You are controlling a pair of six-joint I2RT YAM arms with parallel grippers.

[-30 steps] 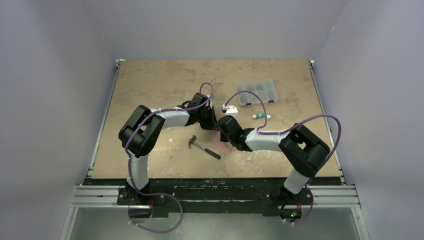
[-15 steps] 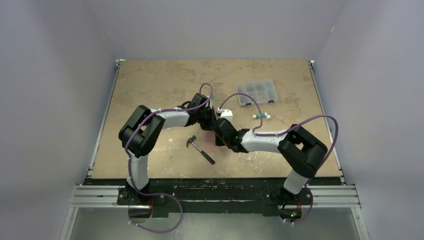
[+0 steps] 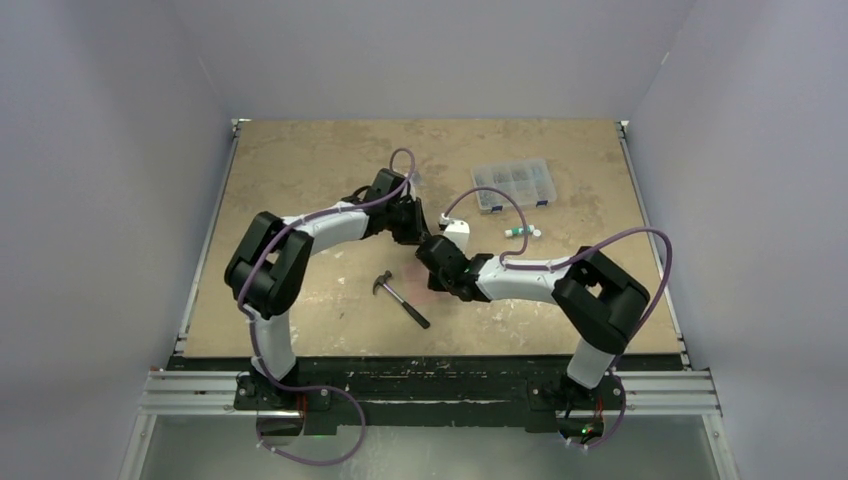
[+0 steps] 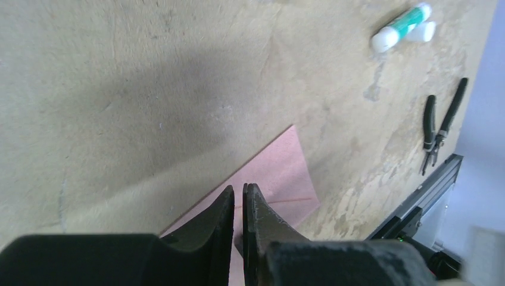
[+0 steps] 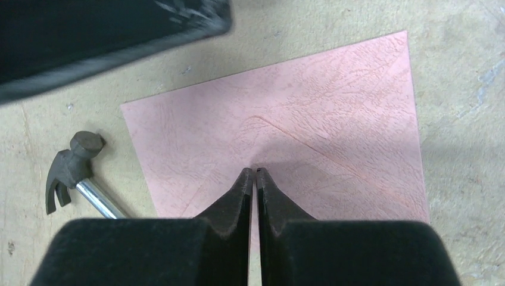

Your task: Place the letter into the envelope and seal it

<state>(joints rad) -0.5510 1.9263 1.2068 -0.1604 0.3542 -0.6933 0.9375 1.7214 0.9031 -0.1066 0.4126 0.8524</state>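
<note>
The envelope [image 5: 333,107] lies flat on the table as a salmon-pink rectangle, with diagonal flap creases meeting near its middle. My right gripper [image 5: 254,171] is shut, its tips resting on the envelope at the point of the flap. My left gripper [image 4: 238,187] hangs over one corner of the envelope [image 4: 286,179], its fingers almost together with nothing between them. In the top view both grippers, left [image 3: 412,228] and right [image 3: 432,252], meet mid-table and cover the envelope. The letter is hidden.
A small hammer [image 3: 403,298] lies just left of the envelope, seen too in the right wrist view [image 5: 74,170]. A clear compartment box [image 3: 513,184] and a glue stick [image 3: 520,231] sit at the back right. Pliers [image 4: 440,125] lie near the table edge.
The right gripper slid left and a little toward the front across the envelope. The left arm swung its elbow left and its gripper drew back. The left fingers parted by a sliver.
</note>
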